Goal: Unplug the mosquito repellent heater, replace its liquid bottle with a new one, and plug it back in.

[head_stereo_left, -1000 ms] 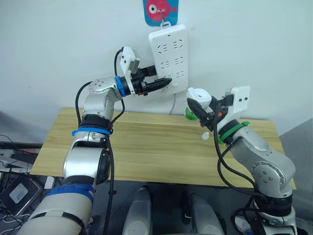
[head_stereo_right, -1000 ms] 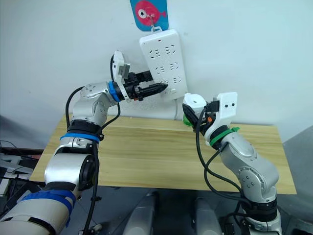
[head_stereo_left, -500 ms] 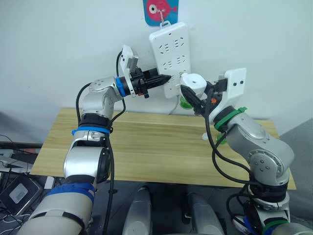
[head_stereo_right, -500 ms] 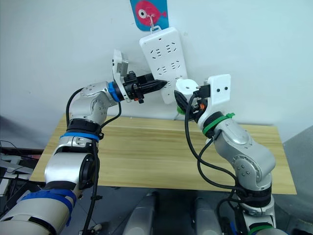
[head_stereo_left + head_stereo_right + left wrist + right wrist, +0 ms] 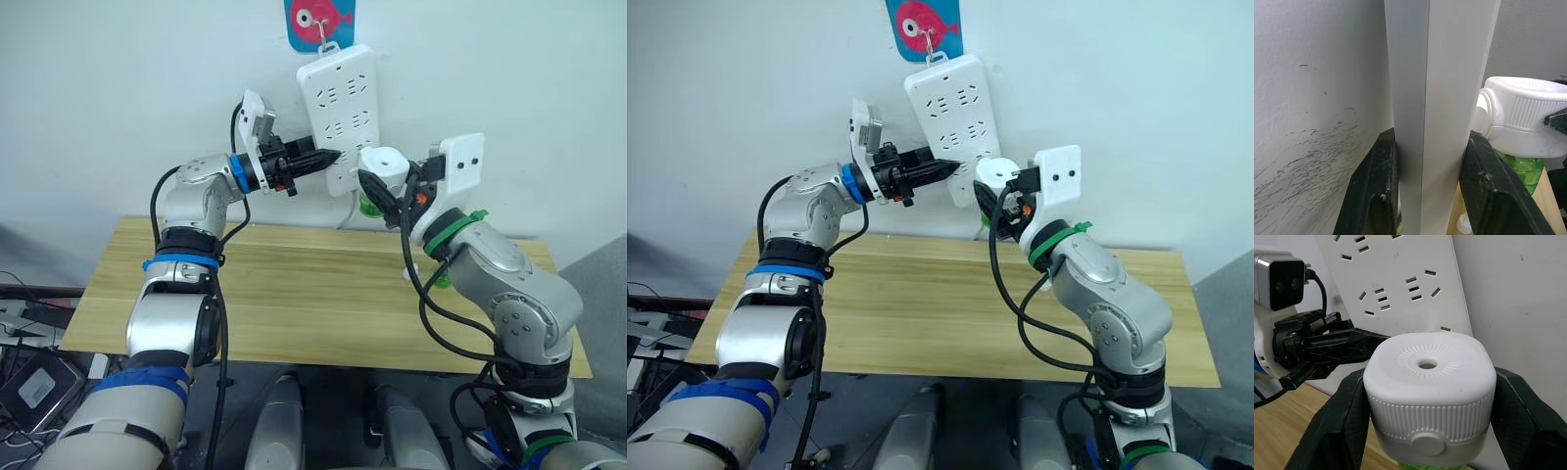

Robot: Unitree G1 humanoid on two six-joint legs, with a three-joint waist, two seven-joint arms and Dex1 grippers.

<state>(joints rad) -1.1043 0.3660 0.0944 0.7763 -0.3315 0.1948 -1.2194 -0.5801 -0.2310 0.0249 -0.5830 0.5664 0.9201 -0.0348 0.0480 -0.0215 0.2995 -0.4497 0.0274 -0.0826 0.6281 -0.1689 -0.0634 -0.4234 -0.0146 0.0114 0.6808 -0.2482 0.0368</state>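
Observation:
The white power strip (image 5: 338,88) hangs tilted on the wall. My left gripper (image 5: 328,157) is shut on its lower left edge; in the left wrist view both black fingers (image 5: 1374,191) clamp the strip (image 5: 1440,98). My right gripper (image 5: 387,188) is shut on the mosquito repellent heater (image 5: 384,162), held just right of the strip's lower end, a little in front of the wall. A green bottle (image 5: 372,204) sits in the heater's underside (image 5: 1520,169). In the right wrist view the heater's round face (image 5: 1429,377) points up between the fingers (image 5: 1337,431). Its prongs are hidden.
The wooden table (image 5: 294,294) stands below against the wall. A small white cap (image 5: 410,272) lies on it near my right forearm, with a bit of green (image 5: 439,282) beside it. A hook (image 5: 321,22) on a blue card with a pink fish holds the strip.
My right gripper has lifted the heater up and to the left, from above the table to beside the strip's lower end. The left gripper has closed in onto the strip's edge.

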